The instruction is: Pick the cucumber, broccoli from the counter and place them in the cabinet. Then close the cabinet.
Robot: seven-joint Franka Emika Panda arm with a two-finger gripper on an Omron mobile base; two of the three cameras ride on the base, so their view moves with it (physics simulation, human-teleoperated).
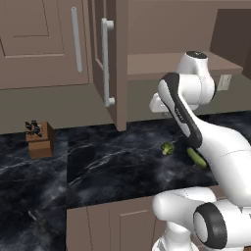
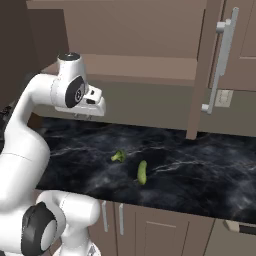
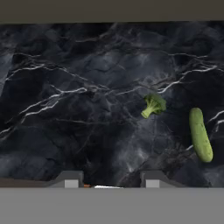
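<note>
Start of pick: gripper [image 3: 109, 181] hangs high over the counter [image 3: 65, 109], jaws wide open, holding nothing. Broccoli [image 3: 153, 105] lies loose on the slab, cucumber [image 3: 201, 134] just beside it, not touching. Cabinet [image 1: 110, 63] stands open above w/ shelf bare. Advice: keep jaws open, shift over one veg, descend straight, grip across the cucumber's narrow width or the broccoli's stem.
</note>
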